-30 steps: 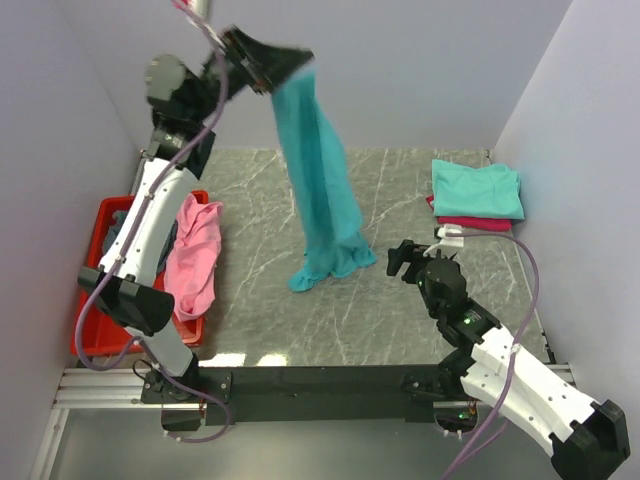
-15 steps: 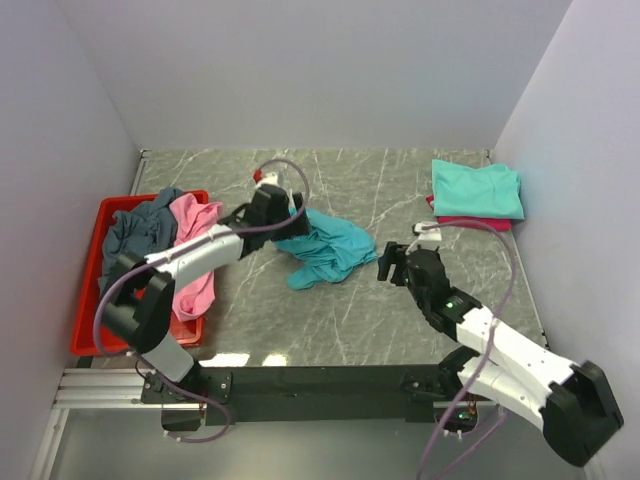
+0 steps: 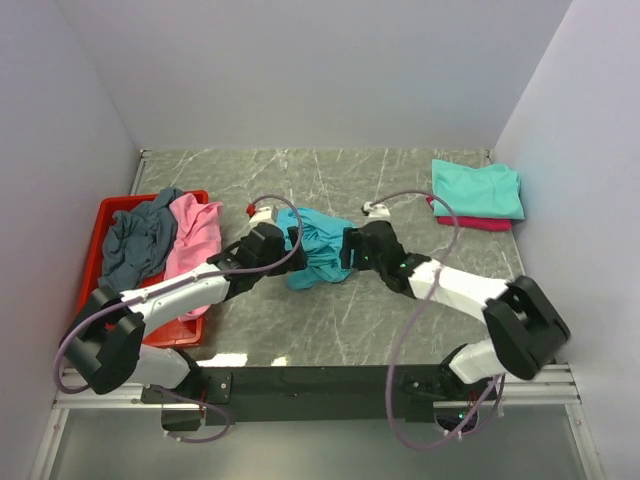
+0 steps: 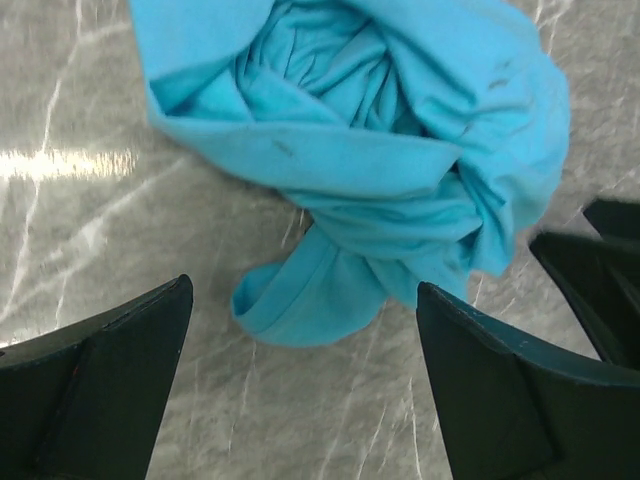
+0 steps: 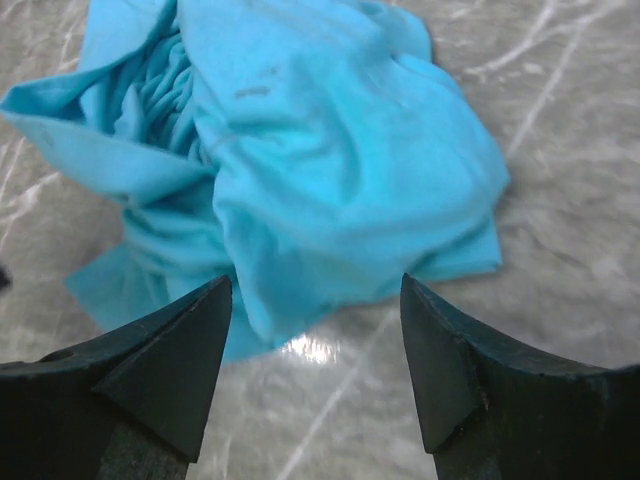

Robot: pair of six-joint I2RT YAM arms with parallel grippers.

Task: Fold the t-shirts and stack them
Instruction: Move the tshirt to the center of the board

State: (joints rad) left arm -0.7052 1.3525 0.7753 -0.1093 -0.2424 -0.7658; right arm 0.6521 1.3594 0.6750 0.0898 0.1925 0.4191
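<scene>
You see five t-shirts. One turquoise shirt (image 3: 318, 245) lies crumpled mid-table between two spread, empty grippers: left gripper (image 4: 300, 385) at its left, right gripper (image 5: 315, 350) at its right. One pink shirt (image 3: 193, 250) and one grey shirt (image 3: 135, 243) sit in the red tray (image 3: 110, 213) at left. One mint shirt (image 3: 478, 188) lies stacked on one crimson shirt (image 3: 480, 223), far right.

A bright turquoise t-shirt (image 3: 315, 246), plain and unpatterned, sits crumpled at centre frame on a grey tabletop (image 3: 330, 320) veined with pale marble streaks. At left, a red tray (image 3: 92, 285) carries a pink shirt (image 3: 196, 238) and a slate-grey shirt (image 3: 135, 243). At upper right, a mint-green shirt (image 3: 478, 188) tops a crimson one (image 3: 490, 223). White-and-black arms end in black end effectors.
</scene>
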